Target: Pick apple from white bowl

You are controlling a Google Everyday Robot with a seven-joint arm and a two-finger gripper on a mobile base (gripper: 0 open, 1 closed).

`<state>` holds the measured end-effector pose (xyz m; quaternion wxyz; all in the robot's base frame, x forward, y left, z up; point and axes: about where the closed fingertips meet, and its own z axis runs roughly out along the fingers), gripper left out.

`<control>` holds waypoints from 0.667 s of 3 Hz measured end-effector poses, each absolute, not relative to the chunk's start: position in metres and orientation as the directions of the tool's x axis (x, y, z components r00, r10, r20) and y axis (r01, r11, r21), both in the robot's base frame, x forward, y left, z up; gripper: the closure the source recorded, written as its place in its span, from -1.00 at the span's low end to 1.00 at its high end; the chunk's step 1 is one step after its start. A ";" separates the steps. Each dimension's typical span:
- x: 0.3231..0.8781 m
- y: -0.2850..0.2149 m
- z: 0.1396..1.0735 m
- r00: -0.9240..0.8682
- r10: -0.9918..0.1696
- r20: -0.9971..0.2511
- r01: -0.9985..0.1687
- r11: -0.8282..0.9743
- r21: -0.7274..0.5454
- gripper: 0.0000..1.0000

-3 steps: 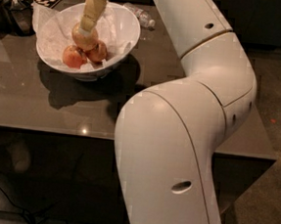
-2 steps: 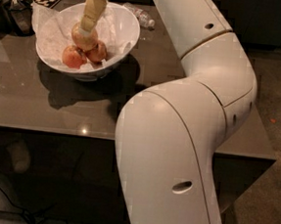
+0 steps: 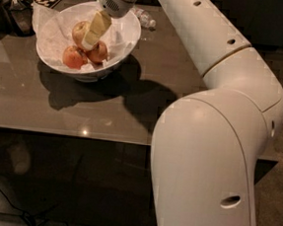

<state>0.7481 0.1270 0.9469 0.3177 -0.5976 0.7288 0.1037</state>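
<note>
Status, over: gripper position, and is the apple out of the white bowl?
Gripper down inside the white bowl, at the apple. Apple not yet lifted, sitting on paper lining. Two smaller red apples crowd its near side.

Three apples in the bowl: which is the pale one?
The apple at the back of the white bowl, partly behind the gripper: yellow-green, largest. The two smaller apples in front are orange-red.

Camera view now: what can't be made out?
Camera view only.
Large pale yellow-green apple in the glossy white bowl: right side hidden by the pincer reaching into the bowl over it; contact unclear.
Dark object, top left: cut by frame edge.
Grey tabletop's right end: behind the white robot arm.
</note>
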 end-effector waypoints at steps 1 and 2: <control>0.748 0.127 0.946 -0.084 -0.805 -0.588 -0.937 0.264 -0.228 -1.00; 0.746 0.133 0.939 -0.095 -0.766 -0.636 -0.944 0.272 -0.187 -1.00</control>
